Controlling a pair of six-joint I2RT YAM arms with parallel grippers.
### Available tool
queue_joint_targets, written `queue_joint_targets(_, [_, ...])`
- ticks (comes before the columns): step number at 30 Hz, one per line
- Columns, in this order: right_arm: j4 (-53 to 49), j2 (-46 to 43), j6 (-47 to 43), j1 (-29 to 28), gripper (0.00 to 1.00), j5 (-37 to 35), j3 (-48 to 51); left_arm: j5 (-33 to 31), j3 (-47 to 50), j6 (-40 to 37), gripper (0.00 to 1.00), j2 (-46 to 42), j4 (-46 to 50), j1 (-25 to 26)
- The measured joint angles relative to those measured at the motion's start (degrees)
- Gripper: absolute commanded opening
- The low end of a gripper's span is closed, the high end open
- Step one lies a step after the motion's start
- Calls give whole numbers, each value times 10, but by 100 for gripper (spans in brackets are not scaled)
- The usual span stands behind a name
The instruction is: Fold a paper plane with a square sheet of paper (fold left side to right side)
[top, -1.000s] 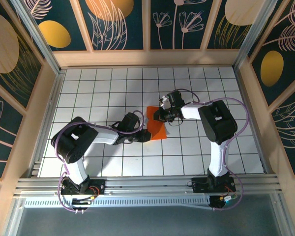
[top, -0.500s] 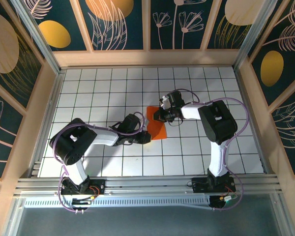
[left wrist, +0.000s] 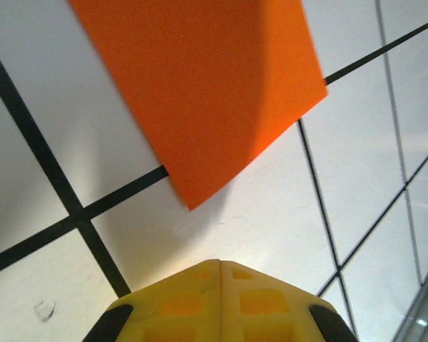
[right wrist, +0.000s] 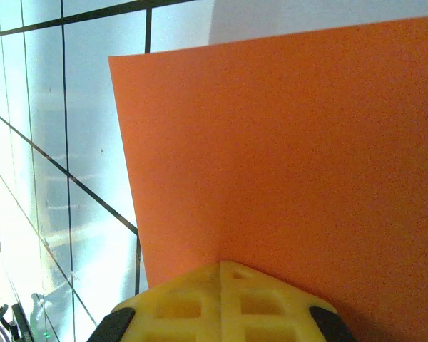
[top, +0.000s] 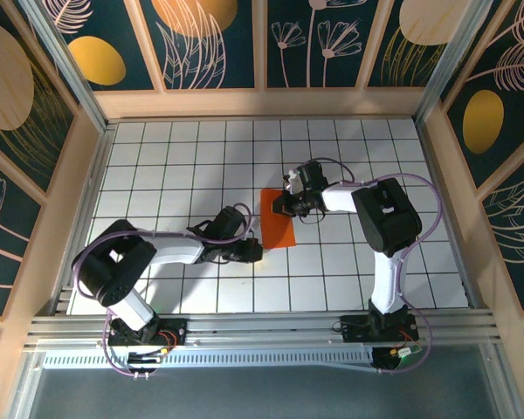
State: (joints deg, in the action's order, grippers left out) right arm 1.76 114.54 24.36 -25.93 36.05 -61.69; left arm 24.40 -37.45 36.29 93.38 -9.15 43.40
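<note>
On the gridded desk (top: pixel 157 157) I judge the square sheet of paper (top: pixel 278 220) folded in half, both jaws closed on nothing, right pair pressing it; plane creases remain.

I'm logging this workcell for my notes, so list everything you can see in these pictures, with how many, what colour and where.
Thin orange paper sheet: one, bright orange, folded to a narrow rectangle, flat near the table's middle.
White tiled table: one, white with black grid lines, under everything.
Wood-framed wall panels: several, dark blue with gold and pale plant drawings, on three sides of the table.
Metal rail: one, silver, along the near edge.
Left gripper: one, yellow-tipped, shut, just off the sheet's near left corner.
Right gripper: one, yellow-tipped, shut, over the sheet's far part.
</note>
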Motion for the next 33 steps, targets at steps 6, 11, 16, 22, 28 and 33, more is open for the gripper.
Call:
queue_joint_targets(6, [6, -2, 0, 0, 0, 0, 4, 11, -38, 7, 0, -19, 6, -53])
queue_joint_targets(11, [12, -3, 0, 0, 0, 0, 7, 11, -111, 3, 0, 49, 9, -63])
queue_joint_targets(16, [17, -4, 0, 0, 0, 0, 10, 8, -147, -6, 0, 112, 20, -62])
queue_joint_targets(22, [19, -4, 0, 0, 0, 0, 11, 2, -165, -18, 0, 146, 35, -47])
queue_joint_targets(28, [18, -6, 0, 0, 0, 0, 11, -14, -168, -25, 0, 148, 43, -38])
queue_joint_targets(33, [5, -13, 1, 0, 10, -5, 11, -19, -168, -25, 0, 148, 43, -36])
